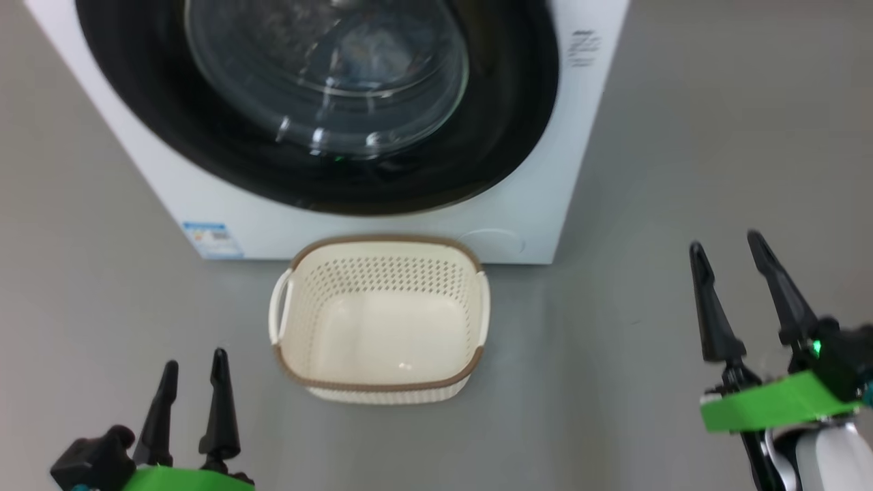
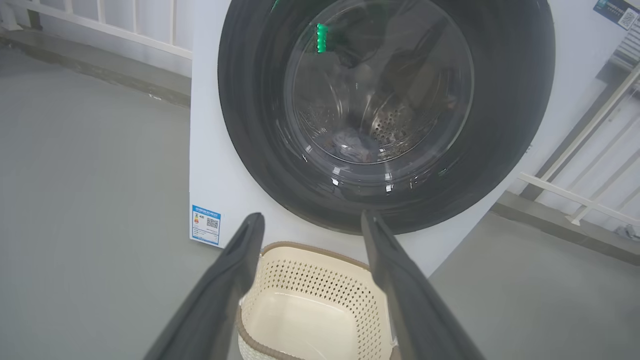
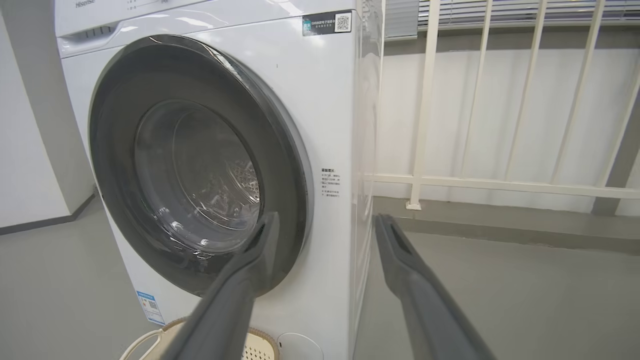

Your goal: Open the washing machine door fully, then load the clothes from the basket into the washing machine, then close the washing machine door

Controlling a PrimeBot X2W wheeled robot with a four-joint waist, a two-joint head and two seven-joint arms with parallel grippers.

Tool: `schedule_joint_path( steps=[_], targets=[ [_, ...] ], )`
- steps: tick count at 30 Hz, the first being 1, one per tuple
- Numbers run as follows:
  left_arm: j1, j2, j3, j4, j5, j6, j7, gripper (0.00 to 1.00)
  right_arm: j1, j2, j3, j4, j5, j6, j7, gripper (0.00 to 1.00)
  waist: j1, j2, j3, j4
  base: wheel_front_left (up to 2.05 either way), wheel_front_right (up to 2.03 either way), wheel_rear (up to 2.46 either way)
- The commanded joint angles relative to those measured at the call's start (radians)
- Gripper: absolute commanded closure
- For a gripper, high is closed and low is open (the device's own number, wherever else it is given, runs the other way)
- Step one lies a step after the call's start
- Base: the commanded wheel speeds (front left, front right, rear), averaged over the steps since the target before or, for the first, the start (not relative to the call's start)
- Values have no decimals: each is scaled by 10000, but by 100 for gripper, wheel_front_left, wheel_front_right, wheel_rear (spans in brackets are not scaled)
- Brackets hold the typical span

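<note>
The washer (image 1: pixel 382 225) stands on a grey floor (image 1: pixel 614 341) with its door (image 1: pixel 505 136) shut flush against the white front, black rim around the bulging glass. Through the glass, in the left wrist view, a small pale bluish heap of clothes (image 2: pixel 350 142) lies low in the steel drum; its print is too dim to make out. The basket (image 1: pixel 382 387) sits on the floor just in front of the washer, below the door, its bare cream bottom showing. A blue label (image 1: pixel 213 240) is stuck at the washer's lower left corner. The left gripper (image 1: pixel 195 359) hangs low at the left, near the basket's left front corner, jaws spread and gripping nothing. The right gripper (image 1: pixel 726 241) is off to the right, well apart from the basket, over bare floor, jaws likewise wide apart and holding nothing. Its wrist view looks at the washer's right front edge, with a white railing (image 3: pixel 500 182) beyond.
</note>
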Motion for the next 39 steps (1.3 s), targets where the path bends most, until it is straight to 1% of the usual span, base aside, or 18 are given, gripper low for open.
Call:
schedule_joint_path(
  steps=[1,8,18,24,31,39],
  targets=[
    [24,173,309,-164,159,59,-63,0,387,55,75,-387,-37,-57,-3,0,0,0,-766,-760,0,0,0],
    [264,173,415,-69,448,39,-63,0,1483,451,-151,-578,-129,-57,-3,0,0,0,-868,-1032,0,0,0],
    [417,173,496,105,702,4,-63,0,2186,744,-557,-430,-184,-57,-3,0,0,0,-933,-1084,0,0,0],
    [450,173,541,185,897,-16,-63,0,2231,796,-585,-350,-213,-57,-3,0,0,0,-921,-1031,0,0,0],
    [422,173,509,242,1402,-34,-63,0,2157,815,-440,-260,-143,-57,-3,0,0,0,-895,-948,0,0,0],
    [490,173,509,273,1510,-40,-63,0,2197,818,-334,-145,-20,-57,-3,0,0,0,-948,-877,0,0,0]
  ],
)
